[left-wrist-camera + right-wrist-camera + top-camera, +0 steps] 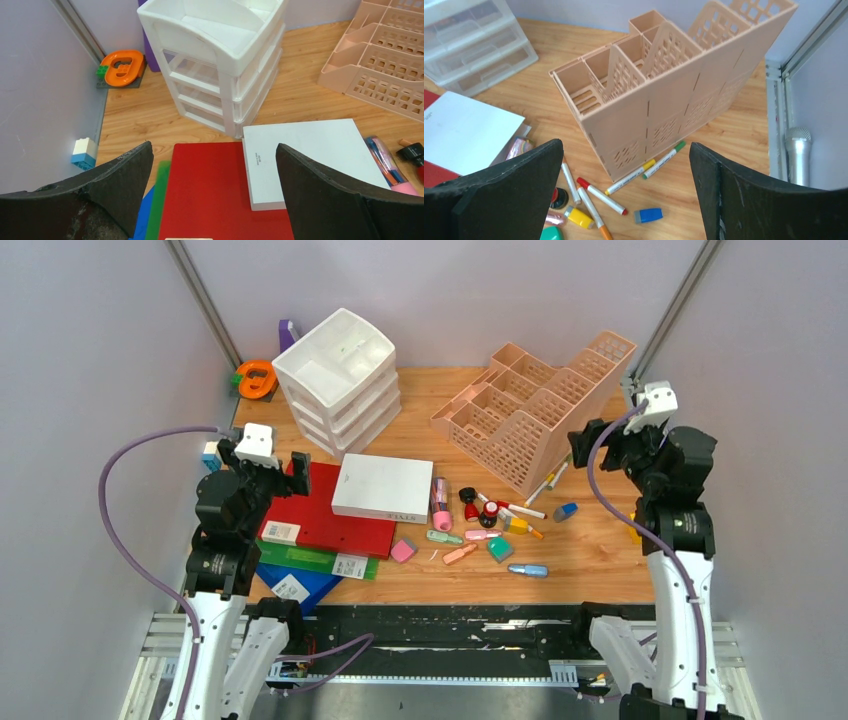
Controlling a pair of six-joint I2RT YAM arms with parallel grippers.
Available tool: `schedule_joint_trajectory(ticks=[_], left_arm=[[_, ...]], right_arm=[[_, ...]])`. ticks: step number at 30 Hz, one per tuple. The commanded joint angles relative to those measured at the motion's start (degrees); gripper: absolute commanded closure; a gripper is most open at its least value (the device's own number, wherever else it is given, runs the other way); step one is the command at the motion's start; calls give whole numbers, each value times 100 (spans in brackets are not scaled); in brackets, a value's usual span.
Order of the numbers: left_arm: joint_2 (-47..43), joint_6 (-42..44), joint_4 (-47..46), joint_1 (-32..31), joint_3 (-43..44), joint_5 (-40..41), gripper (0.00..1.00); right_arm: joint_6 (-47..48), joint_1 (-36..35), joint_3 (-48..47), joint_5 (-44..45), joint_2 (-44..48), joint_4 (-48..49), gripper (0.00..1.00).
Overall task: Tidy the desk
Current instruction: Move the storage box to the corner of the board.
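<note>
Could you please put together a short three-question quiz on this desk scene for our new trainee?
1. True or false: the white box lies partly on the red folder.
2. Which thing stands closest in front of the right gripper? A) the white drawer unit B) the pink organizer C) the orange toy
3. Fill in: the fingers of the left gripper are ____ and hold ____.
Key: 1 true; 2 B; 3 open, nothing.
</note>
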State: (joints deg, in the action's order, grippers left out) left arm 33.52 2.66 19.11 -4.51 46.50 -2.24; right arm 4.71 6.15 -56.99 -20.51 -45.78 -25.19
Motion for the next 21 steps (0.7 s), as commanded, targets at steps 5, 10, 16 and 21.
schedule_joint_trajectory(ticks=[5, 10, 16, 21], left_arm=[[-22, -65, 7, 29, 52, -284, 0], [0, -63, 5, 24, 52, -309, 0], [14, -52, -13, 24, 27, -317, 0], [14, -38, -21, 28, 17, -320, 0]], right_arm=[[-93, -370, -914, 267, -923, -291, 0], [-251, -796, -973, 537, -1266, -229, 0], [-585, -925, -986, 373, -1668, -189, 2], [-322, -1271, -931, 924, -2018, -59, 4]])
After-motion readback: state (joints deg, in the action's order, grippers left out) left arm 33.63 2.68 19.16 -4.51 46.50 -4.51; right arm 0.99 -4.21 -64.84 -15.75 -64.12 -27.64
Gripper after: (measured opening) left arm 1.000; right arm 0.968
